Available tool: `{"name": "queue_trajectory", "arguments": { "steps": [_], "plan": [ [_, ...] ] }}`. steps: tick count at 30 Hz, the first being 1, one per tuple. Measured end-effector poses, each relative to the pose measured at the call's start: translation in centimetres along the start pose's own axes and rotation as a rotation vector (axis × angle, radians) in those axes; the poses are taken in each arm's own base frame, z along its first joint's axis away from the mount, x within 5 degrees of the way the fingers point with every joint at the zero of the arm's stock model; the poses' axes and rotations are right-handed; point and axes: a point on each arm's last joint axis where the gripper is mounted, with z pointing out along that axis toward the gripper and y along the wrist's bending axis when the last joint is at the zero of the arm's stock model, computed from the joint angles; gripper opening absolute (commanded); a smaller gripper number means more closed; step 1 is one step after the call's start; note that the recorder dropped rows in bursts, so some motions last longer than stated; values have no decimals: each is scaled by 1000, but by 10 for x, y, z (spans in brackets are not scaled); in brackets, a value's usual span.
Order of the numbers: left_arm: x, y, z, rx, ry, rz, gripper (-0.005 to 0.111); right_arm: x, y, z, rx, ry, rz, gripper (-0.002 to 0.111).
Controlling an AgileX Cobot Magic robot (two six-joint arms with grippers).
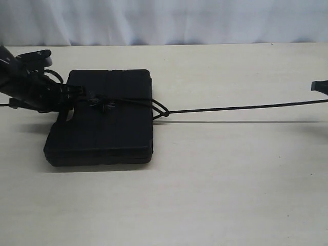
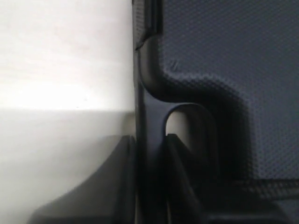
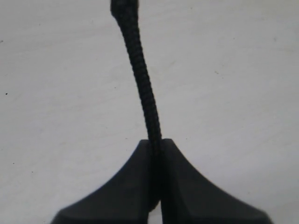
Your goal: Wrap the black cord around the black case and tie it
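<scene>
**Exterior view.** The black case lies flat on the pale table, left of centre. The black cord crosses the far part of the lid. It carries a frayed knot on top of the lid and forms a small loop at the case's right edge. From there we follow it, taut and clear of the table with its shadow beneath it, to the right tool at the picture's right border. The left tool sits at the case's left edge.

**Left wrist view.** We see the left tool clamped on the case's handle bar. One of its fingers sits inside the cut-out slot and the other lies outside, against the edge.

**Right wrist view.** The right tool's jaws are closed tight on the braided cord, which runs straight away from them above the table.
</scene>
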Motion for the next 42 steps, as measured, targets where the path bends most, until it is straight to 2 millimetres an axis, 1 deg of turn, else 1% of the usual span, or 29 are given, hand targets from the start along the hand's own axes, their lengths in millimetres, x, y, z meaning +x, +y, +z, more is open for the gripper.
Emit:
{"name": "queue_trajectory", "arguments": {
  "steps": [4, 6, 10, 11, 12, 14, 15, 16, 18, 19, 20, 21, 22, 23, 24, 25, 26, 27, 28, 29, 30, 33, 34, 35, 38, 41, 42],
  "plan": [
    [-1, -17, 4, 15, -19, 48, 0, -1, -2, 0, 2, -9, 3, 4],
    [1, -27, 7, 34, -20, 37, 0, -2, -2, 0, 1, -12, 3, 4],
    [1, -30, 7, 39, -25, 26, 0, -2, -2, 0, 1, -12, 3, 6],
    [1, -30, 7, 39, -25, 26, 2, -2, -2, 0, 1, -12, 3, 13],
    [1, -30, 7, 37, -25, 34, 9, -2, -1, 0, 1, -13, 3, 25],
    [2, -30, 7, 33, -24, 50, 19, -2, -1, 0, 1, -13, 3, 43],
    [1, -30, 7, 33, -23, 61, 29, -2, -1, 0, 1, -13, 3, 59],
    [2, -31, 7, 28, -18, 98, 40, -2, -2, 0, 4, -3, 3, 71],
    [2, -34, 6, 34, 15, 155, 46, -6, -4, -1, 22, 47, 3, 78],
    [1, -35, 5, 38, 29, 171, 49, -9, -5, -2, 31, 71, 4, 79],
    [-1, -38, 4, 47, 45, 183, 51, -11, -7, -3, 42, 109, 4, 79],
    [-8, -42, -1, 63, 69, 210, 50, -16, -9, -7, 63, 167, 7, 79],
    [-12, -45, -5, 72, 75, 219, 50, -20, -10, -11, 72, 183, 8, 75],
    [-22, -52, -16, 98, 82, 229, 50, -27, -10, -21, 86, 221, 7, 72],
    [-27, -57, -24, 114, 84, 238, 50, -31, -9, -27, 93, 235, 5, 63],
    [-38, -65, -41, 143, 77, 255, 50, -40, -3, -42, 95, 246, -11, 57],
    [-42, -69, -51, 156, 72, 263, 46, -45, 1, -52, 92, 244, -29, 44],
    [-47, -74, -69, 177, 65, 277, 32, -54, 12, -74, 78, 232, -86, 27],
    [-49, -78, -89, 193, 67, 296, 25, -61, 28, -98, 52, 211, -163, 17],
    [-48, -79, -96, 196, 73, 303, 7, -63, 38, -108, 34, 203, -199, 5],
    [-45, -79, -114, 192, 97, 326, 0, -65, 59, -133, -16, 184, -262, 5],
    [-37, -78, -141, 173, 149, 350, 0, -62, 85, -164, -95, 176, -324, 5],
    [-33, -78, -147, 168, 162, 358, 0, -60, 91, -174, -112, 185, -334, 5],
    [-19, -75, -164, 143, 188, 376, 0, -53, 102, -191, -150, 229, -356, 5],
    [6, -74, -187, 113, 192, 396, 0, -40, 109, -210, -193, 336, -361, 5],
    [32, -69, -216, 114, 154, 412, 0, -27, 108, -227, -243, 438, -330, 5],
    [41, -66, -222, 114, 150, 414, 0, -23, 108, -233, -260, 450, -321, 5]
  ]
}}
